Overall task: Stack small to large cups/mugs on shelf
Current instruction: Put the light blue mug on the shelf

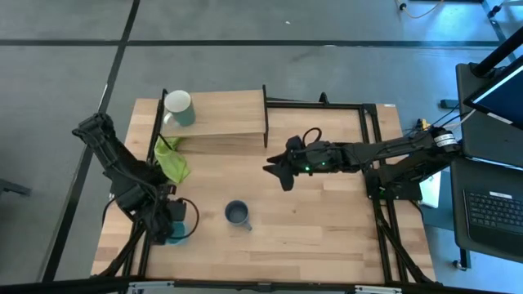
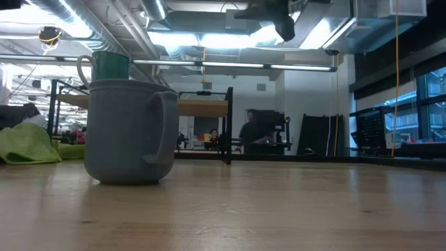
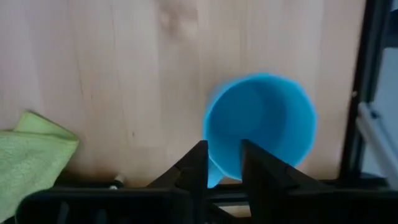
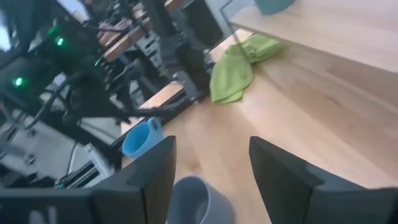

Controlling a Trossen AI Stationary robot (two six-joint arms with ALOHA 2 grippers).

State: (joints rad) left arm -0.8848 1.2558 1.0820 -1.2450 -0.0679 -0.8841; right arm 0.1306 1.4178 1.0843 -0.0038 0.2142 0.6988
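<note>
Closest to the low camera stands the dark grey-blue mug (image 2: 131, 131) on the table (image 1: 327, 220), upright, with its handle turned to the right in that view. From above, this mug (image 1: 237, 214) sits near the middle of the table toward the near edge, and nothing touches it.

At the near left corner is the light blue mug (image 1: 181, 232), also upright on the table. The left gripper (image 1: 167, 222) is in the air above this mug. In the left wrist view its two dark fingers (image 3: 198, 168) stand close together above the rim of the light blue mug (image 3: 261, 127), with nothing between them; the gripper is not yet grasping the mug.

On the shelf (image 1: 221, 114), at its far left end, stands the pale green mug (image 1: 179, 108), alone and upright. Just in front of the shelf, on the left, a lime-green cloth (image 1: 171, 160) lies crumpled on the table.

Above the middle of the table, right of the shelf, the right gripper (image 1: 278, 171) hangs in the air. Its fingers (image 4: 152, 171) are partly open and hold nothing; the dark grey-blue mug (image 4: 196, 198) shows below, between them.
</note>
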